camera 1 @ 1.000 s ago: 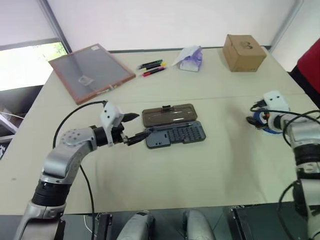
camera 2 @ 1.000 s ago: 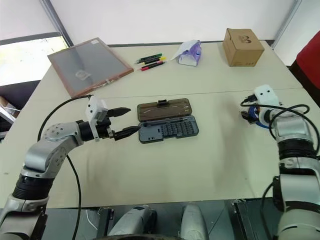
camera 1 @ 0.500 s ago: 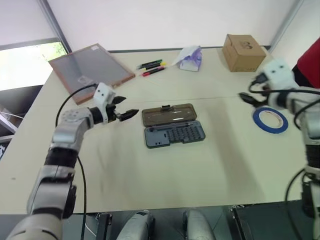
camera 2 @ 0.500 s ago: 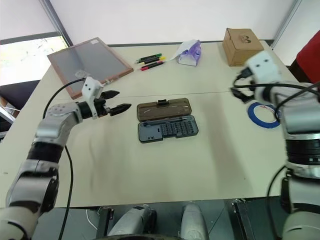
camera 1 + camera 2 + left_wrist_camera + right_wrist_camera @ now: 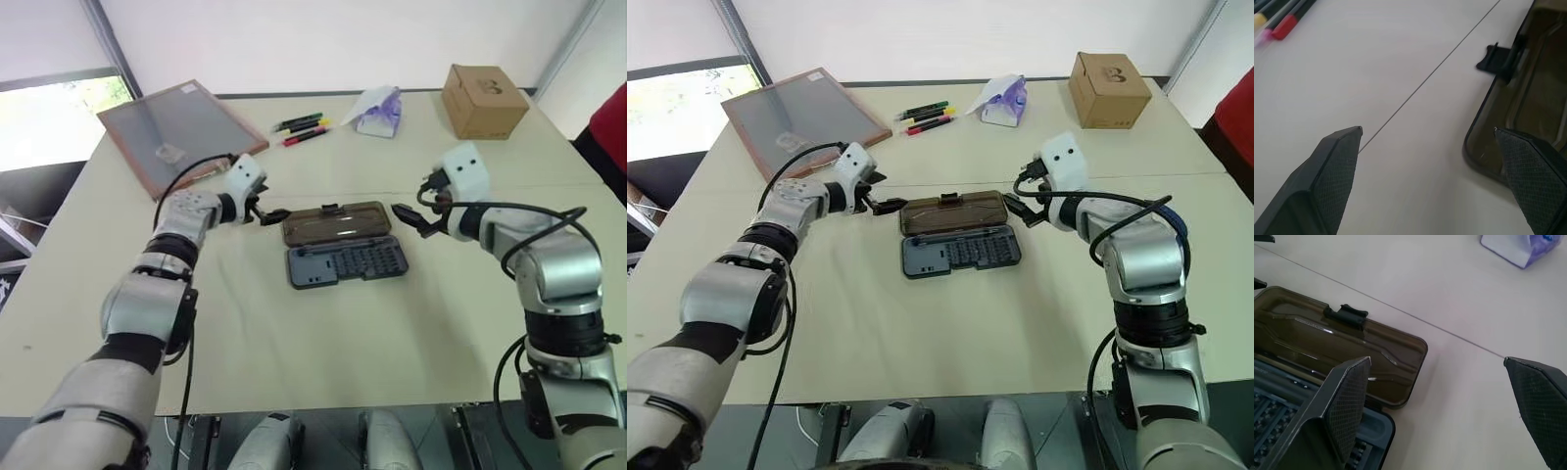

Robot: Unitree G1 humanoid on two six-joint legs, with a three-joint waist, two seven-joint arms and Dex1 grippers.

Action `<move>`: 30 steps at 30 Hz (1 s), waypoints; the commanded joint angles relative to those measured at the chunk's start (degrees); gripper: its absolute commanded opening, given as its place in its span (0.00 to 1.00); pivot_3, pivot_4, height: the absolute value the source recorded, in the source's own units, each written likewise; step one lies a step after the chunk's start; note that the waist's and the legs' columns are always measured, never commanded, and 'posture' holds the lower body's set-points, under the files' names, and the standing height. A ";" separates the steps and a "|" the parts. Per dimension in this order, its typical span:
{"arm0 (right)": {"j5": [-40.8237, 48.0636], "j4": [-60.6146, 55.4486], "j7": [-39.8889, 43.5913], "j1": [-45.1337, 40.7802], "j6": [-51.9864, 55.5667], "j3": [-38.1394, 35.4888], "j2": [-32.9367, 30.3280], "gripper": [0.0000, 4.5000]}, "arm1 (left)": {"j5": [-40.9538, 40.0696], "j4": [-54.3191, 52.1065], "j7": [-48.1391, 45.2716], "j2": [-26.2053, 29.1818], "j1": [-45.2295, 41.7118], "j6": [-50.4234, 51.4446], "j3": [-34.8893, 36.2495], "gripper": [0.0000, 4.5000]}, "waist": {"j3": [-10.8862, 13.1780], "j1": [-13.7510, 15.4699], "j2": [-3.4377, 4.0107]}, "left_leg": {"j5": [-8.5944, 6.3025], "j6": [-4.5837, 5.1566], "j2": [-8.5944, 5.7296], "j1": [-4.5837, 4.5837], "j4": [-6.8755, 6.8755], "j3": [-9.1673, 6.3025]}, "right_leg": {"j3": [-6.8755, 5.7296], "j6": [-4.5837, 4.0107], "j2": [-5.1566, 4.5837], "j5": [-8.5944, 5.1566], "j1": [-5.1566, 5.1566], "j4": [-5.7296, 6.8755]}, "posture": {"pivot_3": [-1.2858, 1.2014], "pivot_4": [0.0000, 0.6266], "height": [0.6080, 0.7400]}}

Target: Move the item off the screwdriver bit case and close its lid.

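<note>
Both grippers — left (image 5: 884, 203), right (image 5: 1022, 210), fingers spread wide, empty — flank the flat-open lid (image 5: 953, 211), likely to fold it onto the screwdriver bit case (image 5: 960, 254).

Both silver arms extend forward, converging; the black two-finger left gripper (image 5: 266, 210) and right gripper (image 5: 409, 219) hold jaws apart, empty.

The screwdriver bit case (image 5: 346, 264) lay open mid-table (image 5: 294, 343), its lid (image 5: 332, 222) flat behind the tray, with the markers (image 5: 302, 128), tissue pack (image 5: 378, 110), cardboard box (image 5: 483, 100) and framed panel (image 5: 176, 134) farther back.
</note>
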 commanded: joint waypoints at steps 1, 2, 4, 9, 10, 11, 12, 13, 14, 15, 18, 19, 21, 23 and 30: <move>0.98 -3.75 -1.64 0.48 1.23 -2.42 0.41 1.00 | 0.36 0.06 -0.20 -0.76 -3.11 -0.72 1.98 1.00 | 0.00 -0.27 0.00 | 0.00 0.00 0.00 0.00 -0.01 0.00 | 0.01 0.00 0.00 0.00 -0.01 0.00 | 0.52 0.24 1.00; 1.15 -4.11 -1.95 0.79 1.55 -2.54 0.46 1.00 | 1.10 0.19 -0.28 -1.10 -3.24 -0.78 1.59 1.00 | 0.00 -0.32 0.00 | 0.00 0.00 0.00 -0.01 -0.02 0.00 | 0.01 0.00 0.00 0.00 -0.04 0.01 | 0.52 0.24 1.00; 1.59 -4.94 -2.59 1.29 2.22 -2.80 0.70 1.00 | 3.62 0.59 -0.45 -1.82 -3.07 -0.90 -0.06 1.00 | 0.00 -0.38 0.00 | 0.00 0.00 0.03 -0.02 -0.02 0.00 | 0.02 0.00 0.00 0.00 -0.05 0.03 | 0.52 0.24 1.00; 2.41 -7.46 -4.27 2.35 3.85 -3.42 2.05 1.00 | 8.53 2.08 2.22 -4.17 -2.69 2.32 -2.46 1.00 | 0.00 -0.38 0.00 | 0.00 0.00 0.03 -0.01 -0.02 0.02 | 0.01 0.00 0.01 0.00 -0.07 0.07 | 0.52 0.24 1.00; 2.52 -8.02 -4.67 2.58 4.22 -3.51 2.40 1.00 | 9.05 2.33 2.85 -4.58 -2.63 3.11 -2.50 1.00 | 0.00 -0.36 0.00 | 0.00 0.00 0.03 -0.01 -0.02 0.02 | 0.02 0.00 0.01 0.00 -0.07 0.08 | 0.52 0.24 1.00; 2.63 -8.70 -5.12 2.89 4.66 -3.65 2.77 1.00 | 9.68 2.58 3.53 -4.93 -2.49 4.03 -2.61 0.94 | -0.01 -0.33 0.00 | 0.00 0.00 0.03 -0.02 -0.01 0.01 | 0.02 0.00 0.01 0.00 -0.07 0.10 | 0.52 0.24 1.00; 2.75 -9.26 -5.53 3.17 5.05 -3.79 3.02 1.00 | 10.22 2.76 3.82 -5.20 -2.35 4.83 -2.68 0.87 | -0.02 -0.31 -0.02 | 0.00 0.00 0.03 -0.02 0.00 0.01 | 0.02 0.00 0.00 0.00 -0.07 0.10 | 0.52 0.24 1.00; 2.86 -9.90 -5.93 3.47 5.48 -3.95 3.25 1.00 | 10.70 2.87 3.87 -5.32 -2.16 5.20 -2.84 0.80 | -0.03 -0.28 -0.02 | 0.00 0.00 0.02 -0.01 0.01 0.02 | 0.03 0.00 0.00 0.00 -0.07 0.11 | 0.52 0.24 1.00; 2.95 -10.47 -6.28 3.78 5.89 -4.18 3.39 1.00 | 11.24 2.96 4.01 -5.43 -1.94 5.56 -3.06 0.69 | -0.05 -0.25 -0.04 | 0.00 0.00 0.02 -0.01 0.02 0.02 | 0.02 0.00 0.00 0.00 -0.06 0.11 | 0.52 0.24 1.00; 3.04 -11.20 -6.66 4.20 6.38 -4.49 3.54 1.00 | 11.75 3.06 4.12 -5.49 -1.71 6.01 -3.28 0.57 | -0.07 -0.22 -0.05 | 0.00 0.00 0.02 0.00 0.02 0.02 | 0.02 0.00 0.01 0.00 -0.06 0.12 | 0.52 0.24 1.00; 3.44 -13.09 -7.55 5.26 7.82 -5.44 3.65 1.00 | 13.02 3.20 3.55 -5.56 -1.21 6.63 -3.69 0.27 | -0.09 -0.18 -0.05 | 0.00 0.00 0.02 0.09 0.08 0.04 | 0.02 0.00 0.01 0.00 0.03 0.13 | 0.52 0.24 1.00; 3.62 -13.78 -7.77 5.64 8.40 -5.85 3.60 1.00 | 13.38 3.25 2.74 -5.53 -1.03 6.98 -3.87 0.17 | -0.10 -0.18 -0.05 | 0.00 0.00 0.02 0.10 0.10 0.04 | 0.02 0.00 0.02 0.00 0.03 0.15 | 0.52 0.24 1.00; 4.05 -14.92 -7.88 6.38 9.47 -6.84 3.18 1.00 | 15.38 3.30 0.12 -5.34 -0.47 6.55 -5.71 0.01 | -0.18 -0.04 -0.02 | 0.00 0.00 0.02 0.16 0.09 0.05 | 0.03 0.00 0.00 0.00 0.08 0.16 | 0.52 0.24 1.00; 4.33 -15.55 -7.85 6.78 10.19 -7.43 2.80 1.00 | 17.09 3.28 -1.89 -5.20 -0.08 5.90 -7.14 0.01 | -0.22 -0.02 -0.07 | 0.00 0.00 0.00 0.28 0.08 0.04 | 0.03 0.00 0.00 0.00 0.21 0.16 | 0.52 0.24 1.00; 7.75 -17.34 -4.02 9.18 12.06 -10.14 -1.25 1.00 | 22.42 2.03 -12.21 -3.98 0.99 -7.88 -12.82 0.01 | -0.24 -0.14 -0.07 | -0.01 0.01 0.00 0.39 -0.07 0.08 | 0.05 0.00 -0.01 0.00 0.21 0.15 | 0.52 0.24 1.00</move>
